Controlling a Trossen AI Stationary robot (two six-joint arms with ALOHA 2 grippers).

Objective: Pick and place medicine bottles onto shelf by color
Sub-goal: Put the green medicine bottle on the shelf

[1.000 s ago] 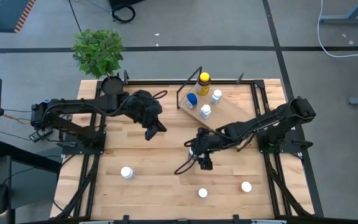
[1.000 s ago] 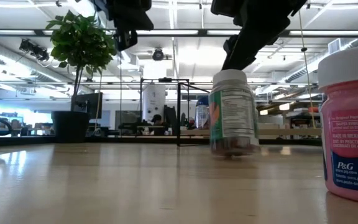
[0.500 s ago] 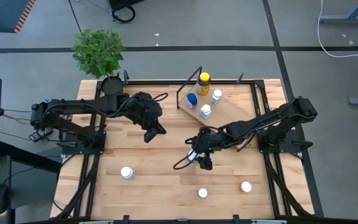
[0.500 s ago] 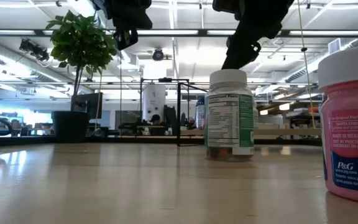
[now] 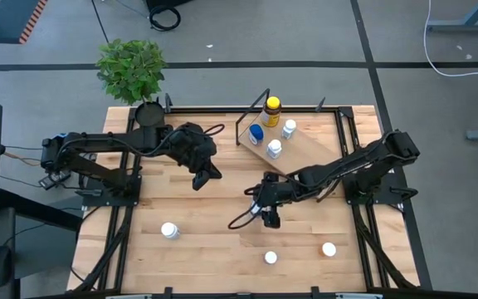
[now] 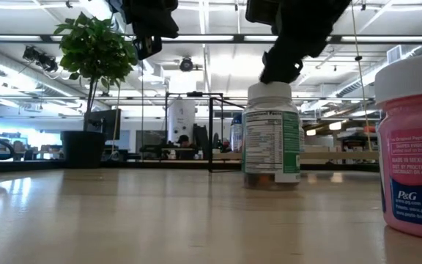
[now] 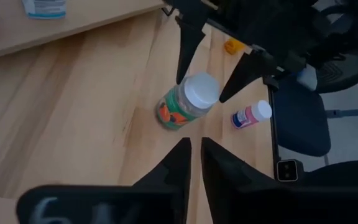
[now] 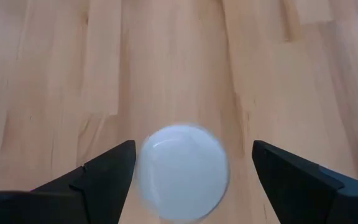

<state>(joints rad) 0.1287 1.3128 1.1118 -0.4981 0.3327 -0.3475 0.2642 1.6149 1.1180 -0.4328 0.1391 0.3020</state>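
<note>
A white-capped bottle with a green and orange label point(image 6: 271, 132) stands upright on its base on the table. My right gripper point(image 8: 191, 165) hangs over it, open, one finger on each side of the white cap point(image 8: 182, 171) with gaps showing; the left wrist view shows the same bottle point(image 7: 188, 102) between those fingers. My left gripper point(image 5: 206, 176) is shut and hovers above the table's middle, left of the shelf point(image 5: 305, 149). On the shelf stand an amber yellow-capped bottle point(image 5: 271, 108), a blue-capped one point(image 5: 256, 133) and two white-capped ones point(image 5: 289, 127).
Three more white-capped bottles sit on the near part of the table point(image 5: 169, 230), point(image 5: 270, 257), point(image 5: 329, 248). A pink bottle point(image 6: 412, 147) stands close to the low camera. A potted plant point(image 5: 135, 75) is at the far left corner. Black frame rails run along both table sides.
The green-labelled bottle was tilted a second ago and now stands upright on the table. My right gripper stayed over it at about the same height. My left arm kept still.
</note>
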